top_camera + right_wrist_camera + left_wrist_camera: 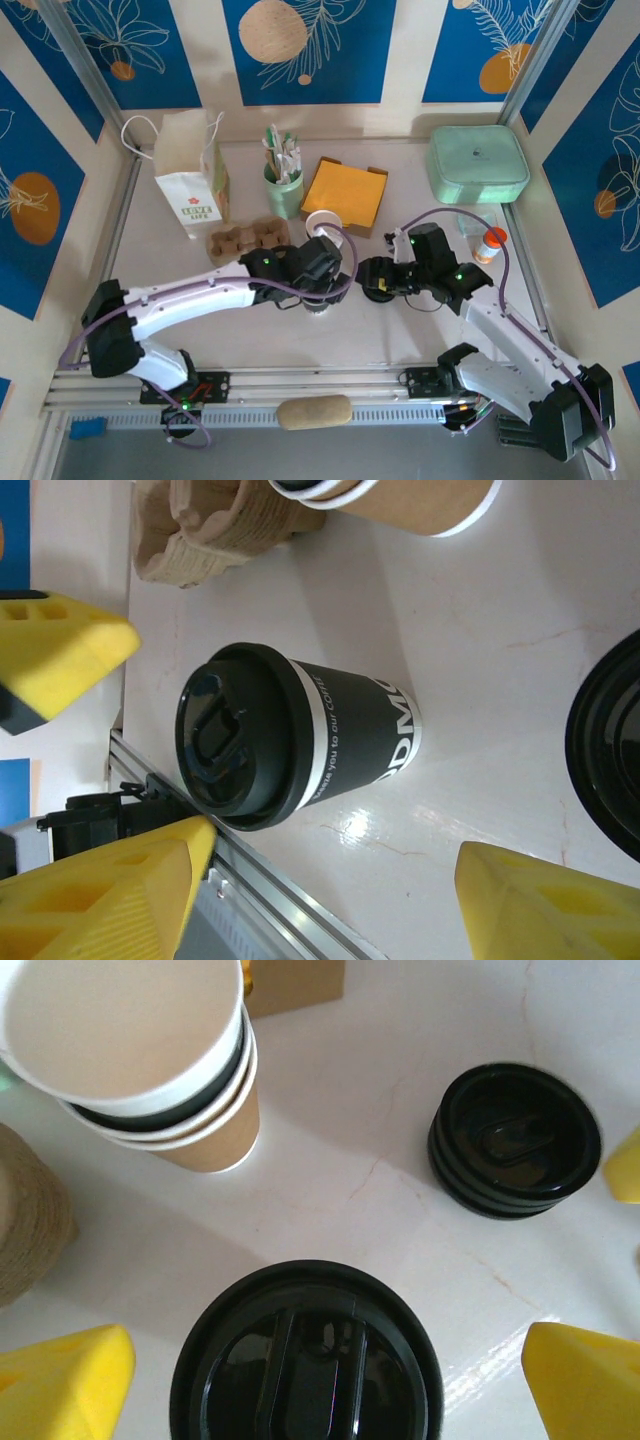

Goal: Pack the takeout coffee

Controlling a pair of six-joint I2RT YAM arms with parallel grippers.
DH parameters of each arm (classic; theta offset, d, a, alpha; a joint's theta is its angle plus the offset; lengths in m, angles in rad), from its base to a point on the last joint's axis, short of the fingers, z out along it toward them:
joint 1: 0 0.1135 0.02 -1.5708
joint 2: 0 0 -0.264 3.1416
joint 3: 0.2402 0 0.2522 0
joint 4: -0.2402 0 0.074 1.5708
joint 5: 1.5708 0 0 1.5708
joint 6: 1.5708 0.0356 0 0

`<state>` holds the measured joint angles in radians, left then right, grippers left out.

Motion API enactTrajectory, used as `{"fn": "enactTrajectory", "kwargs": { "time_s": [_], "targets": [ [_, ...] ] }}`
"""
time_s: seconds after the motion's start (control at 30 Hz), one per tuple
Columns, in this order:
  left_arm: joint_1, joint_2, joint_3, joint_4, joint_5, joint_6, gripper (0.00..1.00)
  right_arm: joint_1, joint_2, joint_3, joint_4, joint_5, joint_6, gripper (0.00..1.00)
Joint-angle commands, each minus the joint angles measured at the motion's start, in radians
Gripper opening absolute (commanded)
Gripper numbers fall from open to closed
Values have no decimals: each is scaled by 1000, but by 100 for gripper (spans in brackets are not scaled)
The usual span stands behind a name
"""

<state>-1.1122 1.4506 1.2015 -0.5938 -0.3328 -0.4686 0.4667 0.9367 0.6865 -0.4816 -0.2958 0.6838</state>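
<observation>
1. We see the takeout coffee (300,735), a dark cup closed with a black lid (235,735). It stands upright on the table (400,340), near the middle of the top view.
2. The left gripper (328,1345) straddles it with fingers spread, a gap at each side; it grasps nothing.
3. The right gripper (376,280), at three o'clock from the cup, is also spread and empty, by the stack of lids (515,1140).
4. The kraft cups (150,1060) stand at twelve o'clock, the cup carrier (245,240) at ten.

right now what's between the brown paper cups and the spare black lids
Bare white table, from kraft-brown paper cups to stacked black round lids, per left wrist view.
</observation>
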Motion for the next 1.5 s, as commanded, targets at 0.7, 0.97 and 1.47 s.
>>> {"fn": "enactTrajectory", "kwargs": {
  "time_s": [0.7,0.97,1.47],
  "targets": [
    [308,-267,-361,118,302,-117,99,191,277,197,-65,87,-66,71],
    [313,-263,-352,141,307,-118,99,207,330,212,-48,90,-66,71],
    [314,-219,-392,168,320,-120,99,216,348,158,-17,110,-52,71]
  ]
}}
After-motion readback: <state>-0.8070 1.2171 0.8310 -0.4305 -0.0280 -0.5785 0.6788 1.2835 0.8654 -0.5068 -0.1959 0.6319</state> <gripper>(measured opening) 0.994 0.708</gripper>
